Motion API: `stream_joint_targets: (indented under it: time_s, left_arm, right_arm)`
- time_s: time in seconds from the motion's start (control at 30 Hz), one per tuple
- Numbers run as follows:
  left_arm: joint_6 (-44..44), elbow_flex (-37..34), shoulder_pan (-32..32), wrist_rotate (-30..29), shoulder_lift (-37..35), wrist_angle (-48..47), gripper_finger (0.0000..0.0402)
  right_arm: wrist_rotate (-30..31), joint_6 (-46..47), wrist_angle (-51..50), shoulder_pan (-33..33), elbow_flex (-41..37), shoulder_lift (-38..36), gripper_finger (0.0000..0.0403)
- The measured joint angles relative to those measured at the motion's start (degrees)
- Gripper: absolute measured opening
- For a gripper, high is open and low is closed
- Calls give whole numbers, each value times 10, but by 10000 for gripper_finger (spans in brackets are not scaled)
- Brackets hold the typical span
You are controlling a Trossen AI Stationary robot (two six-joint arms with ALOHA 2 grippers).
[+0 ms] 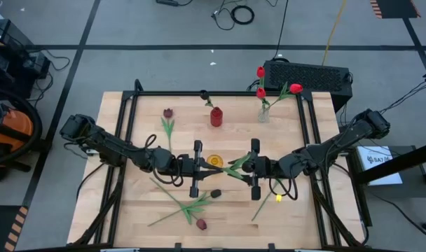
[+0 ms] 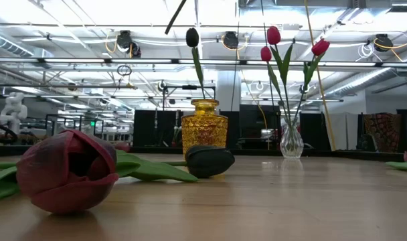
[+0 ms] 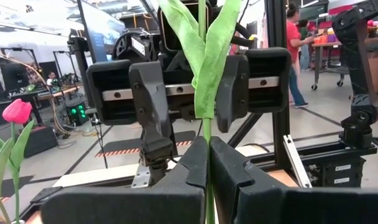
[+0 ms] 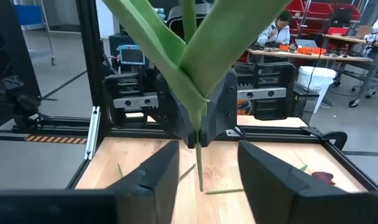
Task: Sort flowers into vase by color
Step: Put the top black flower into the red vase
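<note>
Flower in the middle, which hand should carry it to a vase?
Left, probably. The left hand is shut on the flower, while the right hand is open around its stem, not gripping.

No text, label, brand or number can be read clearly in any view (the white sheet (image 1: 376, 157) beside the right arm carries dark print, only partly legible, with letters like "SA" and the rest too small to make out).

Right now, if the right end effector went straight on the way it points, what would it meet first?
Most likely the green stem just ahead of the open right end effector, held by the left end effector facing it.
</note>
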Motion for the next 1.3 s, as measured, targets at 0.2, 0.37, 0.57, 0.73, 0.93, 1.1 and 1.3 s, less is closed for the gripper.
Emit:
stream_joint_targets:
  time_s: [0.2, 0.37, 0.57, 0.73, 0.93, 1.1, 1.3]
  left_arm:
    - [0, 0, 1, 0, 0, -1, 8]
    - [0, 0, 4, 0, 9, 1, 8]
    - [0, -1, 13, 0, 23, 2, 8]
    - [0, -1, 15, 0, 23, 5, 8]
    - [3, -1, 15, 0, 23, 10, 8]
    - [3, -1, 15, 9, 23, 18, 8]
    - [3, -1, 15, 14, 23, 17, 8]
  right_arm:
    - [0, -3, 17, 0, 0, 9, 223]
    - [0, -17, 58, 0, 0, 25, 251]
    - [0, -22, 84, 0, 0, 42, 250]
    - [1, -32, 84, -2, 0, 43, 228]
    - [1, -34, 80, -2, 0, 43, 170]
    - [2, -34, 78, -2, 0, 43, 114]
    - [3, -34, 78, -2, 0, 42, 53]
